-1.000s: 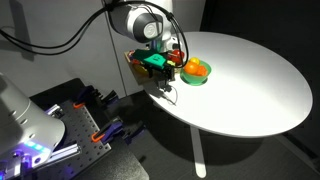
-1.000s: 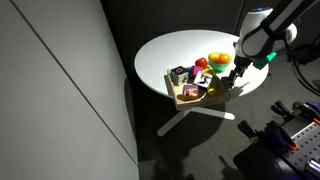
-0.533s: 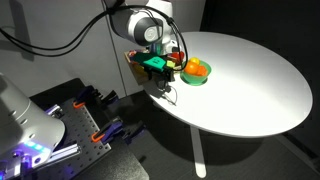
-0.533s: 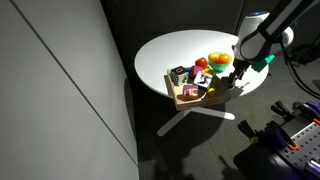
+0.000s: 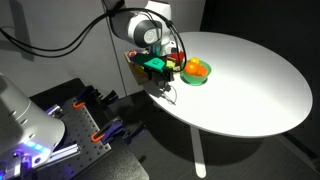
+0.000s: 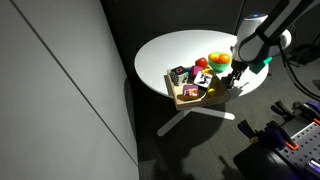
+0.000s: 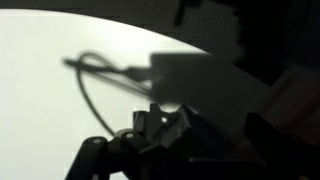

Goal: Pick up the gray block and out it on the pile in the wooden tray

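Your arm (image 6: 262,35) comes in from the upper right in an exterior view, wrist bent downward; your gripper (image 6: 231,83) hangs low by the near edge of the surface (image 6: 180,48); in the wrist view the fingers (image 7: 160,125) are dark silhouettes, their spacing unreadable.

A round white table (image 6: 185,50) stands on dark floor (image 6: 190,150) beside a grey wall (image 6: 50,90).

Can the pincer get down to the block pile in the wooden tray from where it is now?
Probably yes: the pincer hangs over the bare table just beside the rectangular wooden tray, and nothing visible lies between them. The green bowl of fruit sits beside it, not under it.
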Controlling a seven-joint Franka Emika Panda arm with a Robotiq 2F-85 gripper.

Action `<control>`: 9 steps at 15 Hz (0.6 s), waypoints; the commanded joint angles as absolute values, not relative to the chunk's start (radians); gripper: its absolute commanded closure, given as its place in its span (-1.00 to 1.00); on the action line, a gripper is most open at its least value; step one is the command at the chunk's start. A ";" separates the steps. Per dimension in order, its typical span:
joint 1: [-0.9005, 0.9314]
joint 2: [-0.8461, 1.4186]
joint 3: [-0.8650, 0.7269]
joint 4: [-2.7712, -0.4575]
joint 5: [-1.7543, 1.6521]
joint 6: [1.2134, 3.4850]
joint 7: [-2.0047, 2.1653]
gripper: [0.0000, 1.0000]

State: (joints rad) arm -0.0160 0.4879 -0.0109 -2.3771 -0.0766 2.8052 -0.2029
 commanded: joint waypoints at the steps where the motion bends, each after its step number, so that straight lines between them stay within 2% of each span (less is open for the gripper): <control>1: -0.012 0.505 -0.007 -2.357 -0.088 2.834 -0.170 -1.00; 9: 0.020 0.522 -0.008 -2.336 -0.091 2.830 -0.140 -1.00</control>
State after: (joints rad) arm 0.0060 0.5064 -0.0084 -2.3616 -0.0766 2.8311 -0.1786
